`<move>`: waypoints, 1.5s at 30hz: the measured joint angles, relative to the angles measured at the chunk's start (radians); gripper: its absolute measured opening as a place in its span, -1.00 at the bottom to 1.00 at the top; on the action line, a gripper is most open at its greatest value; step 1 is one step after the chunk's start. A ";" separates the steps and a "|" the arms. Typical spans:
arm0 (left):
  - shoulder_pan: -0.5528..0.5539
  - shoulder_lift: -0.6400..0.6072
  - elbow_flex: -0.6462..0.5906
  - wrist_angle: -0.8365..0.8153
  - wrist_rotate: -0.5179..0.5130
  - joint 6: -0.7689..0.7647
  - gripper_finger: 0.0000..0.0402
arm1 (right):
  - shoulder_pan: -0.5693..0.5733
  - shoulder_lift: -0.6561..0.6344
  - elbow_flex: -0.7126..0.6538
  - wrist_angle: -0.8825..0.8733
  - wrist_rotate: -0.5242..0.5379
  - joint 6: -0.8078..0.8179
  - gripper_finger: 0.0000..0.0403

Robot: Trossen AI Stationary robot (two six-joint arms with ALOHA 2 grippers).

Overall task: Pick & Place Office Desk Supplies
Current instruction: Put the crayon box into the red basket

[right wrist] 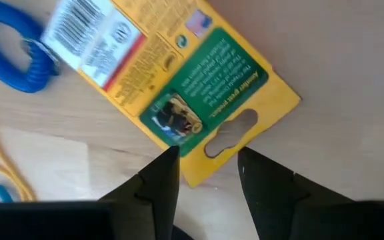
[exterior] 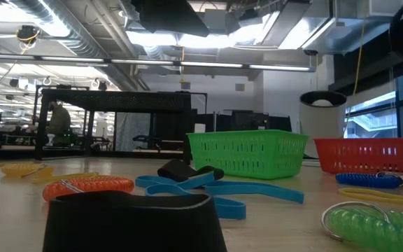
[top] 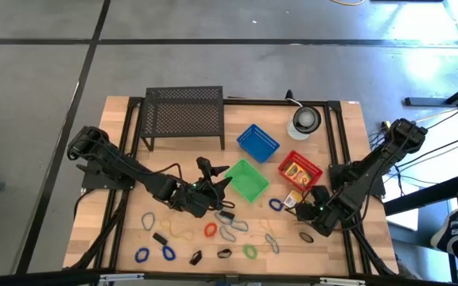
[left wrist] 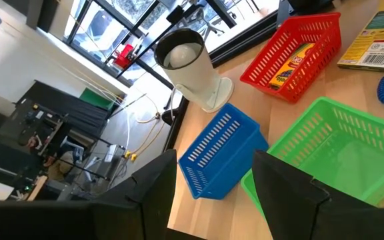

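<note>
Key relation: we see the yellow packet (right wrist: 172, 73) lying flat on the worktop (top: 126, 230), directly ahead of the right end effector (right wrist: 207, 170), its hang-hole end nearest the fingertips.
Long axis: it runs away from the fingers, at a slant towards the blue coil loop (right wrist: 12, 57).
Right end effector: fingers parted to a middling gap, holding nothing, with the packet's edge between them but not gripped as far as we can tell.
Left end effector (left wrist: 215, 190): fingers about half open, empty, raised near the green basket (top: 246, 179).
Nearer arm: we judge the right.
Baskets: three, the green one, a blue basket (top: 258, 141) and a red basket (top: 300, 168).
Packets: two, one on the worktop, one inside the red basket.
Loose loops and clips: about a dozen on the front of the worktop; we cannot count them exactly.
</note>
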 joint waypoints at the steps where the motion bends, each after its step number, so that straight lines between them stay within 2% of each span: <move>1: 0.000 0.000 0.000 0.000 0.000 0.000 -0.05 | 0.000 0.000 0.012 -0.022 0.013 0.000 -0.23; 4: 0.000 0.000 0.000 0.000 0.000 0.000 -0.05 | 0.000 0.000 0.024 -0.040 0.054 0.000 -0.23; 11: -0.001 0.000 0.000 -0.001 -0.001 0.008 -0.05 | 0.004 0.000 0.024 -0.046 0.013 0.026 -0.23; 31: -0.001 0.000 0.000 -0.008 -0.002 0.008 -0.05 | 0.006 0.086 0.024 -0.035 0.046 0.068 -0.26; 36: -0.001 0.000 0.000 -0.009 -0.003 0.008 -0.05 | 0.006 0.103 0.025 -0.033 0.056 0.066 -0.44; 45: -0.001 0.000 0.000 -0.009 -0.003 0.008 -0.05 | 0.006 0.109 0.028 -0.034 0.060 0.049 -0.95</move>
